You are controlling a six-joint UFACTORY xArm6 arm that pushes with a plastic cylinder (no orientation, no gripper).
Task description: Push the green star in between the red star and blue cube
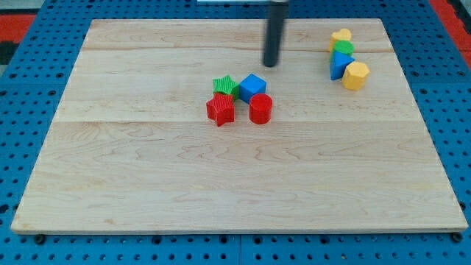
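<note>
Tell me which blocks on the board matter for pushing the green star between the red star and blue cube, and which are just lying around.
Part of the job:
green star
red star
blue cube
my tip, toward the view's top from the blue cube, apart from it

Just lying about:
red cylinder
yellow block
small green block
blue block
yellow hexagonal block

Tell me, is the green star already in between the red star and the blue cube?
Not fully. The green star touches both, above the red star and left of the blue cube, not on the line between them.
</note>
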